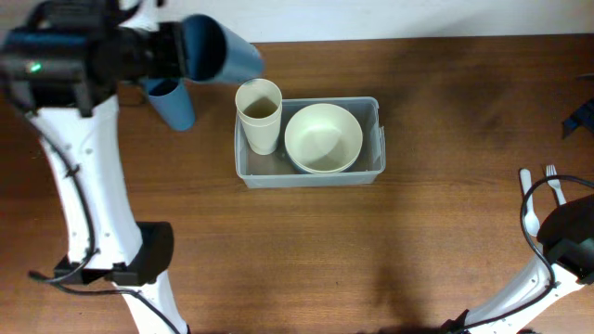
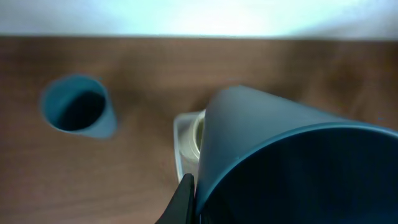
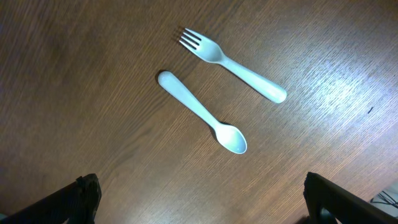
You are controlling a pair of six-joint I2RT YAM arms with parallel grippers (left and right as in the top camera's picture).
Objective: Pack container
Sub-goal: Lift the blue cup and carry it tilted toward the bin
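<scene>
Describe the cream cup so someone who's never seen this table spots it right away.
Find the clear container in the middle of the wooden table. The cup stands in its left end, beside the wide bowl. It is tall, narrow and cream, unlike the standing blue cup and the held blue cup off to its left.

The clear, translucent plastic rectangular container [image 1: 311, 176] is showing pale grey against the dark brown, wood-grained table [image 1: 371, 260]. Inside it, a round cream bowl [image 1: 323, 137] and a tall cream cup [image 1: 259, 116] are matching in shade. Beside the container's cup end, a lifted teal-blue plastic cup [image 1: 221, 48] and a standing teal-blue plastic cup [image 1: 174, 104] are sharing one plain colour. Well away past its bowl end, a white plastic fork [image 3: 233, 65] and a white plastic spoon [image 3: 202, 112] are lying unpatterned.
</scene>
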